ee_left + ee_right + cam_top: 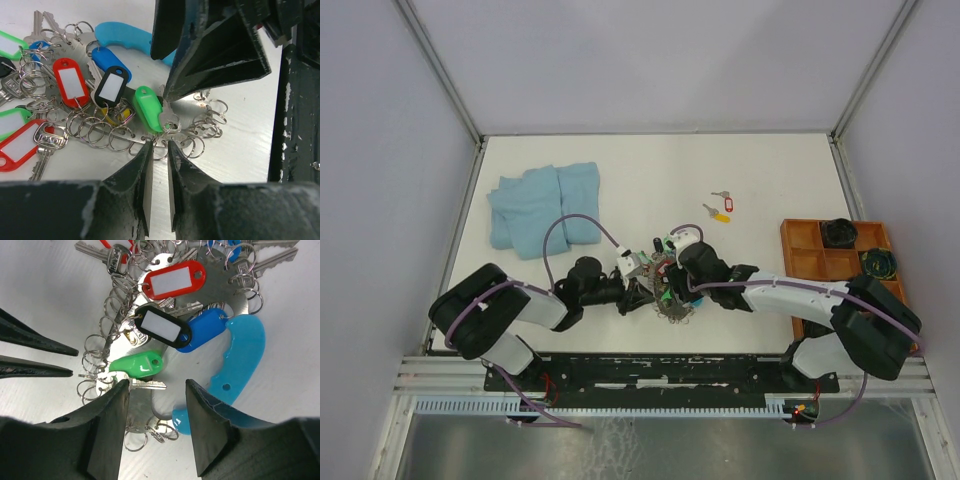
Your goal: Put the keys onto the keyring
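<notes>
Silver keys, green, red, blue, black tags

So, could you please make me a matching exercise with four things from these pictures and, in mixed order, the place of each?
Things:
1. blue cloth
2. orange tray
3. yellow-tagged key
4. green-tagged key

Places:
A. between the left claw and the right claw
B. far left part of the table
C. right edge of the table
D. loose on the table, beyond both claws

Pairs: 1-B, 2-C, 3-D, 4-A.
</notes>
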Controlling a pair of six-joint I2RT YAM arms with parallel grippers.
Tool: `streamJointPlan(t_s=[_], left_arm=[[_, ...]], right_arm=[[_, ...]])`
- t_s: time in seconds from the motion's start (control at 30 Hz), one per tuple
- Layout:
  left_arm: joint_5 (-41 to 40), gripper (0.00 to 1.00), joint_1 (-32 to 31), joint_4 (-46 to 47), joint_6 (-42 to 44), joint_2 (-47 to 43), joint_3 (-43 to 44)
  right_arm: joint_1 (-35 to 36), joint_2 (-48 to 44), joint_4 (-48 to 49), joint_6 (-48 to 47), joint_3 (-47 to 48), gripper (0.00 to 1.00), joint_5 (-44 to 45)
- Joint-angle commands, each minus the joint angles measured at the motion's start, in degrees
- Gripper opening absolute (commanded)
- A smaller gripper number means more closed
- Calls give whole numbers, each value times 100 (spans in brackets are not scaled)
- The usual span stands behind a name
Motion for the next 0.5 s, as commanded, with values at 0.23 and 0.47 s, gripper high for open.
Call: streamJointPlan(t_s=[0.23, 0.47], left_arm=[[223, 17, -64, -226, 502, 329, 338], [204, 15, -152, -261, 493, 482, 427]], right_arm=[[-202, 604, 806, 373, 132, 56, -440], [-259, 608, 1044, 397, 77, 54, -759]])
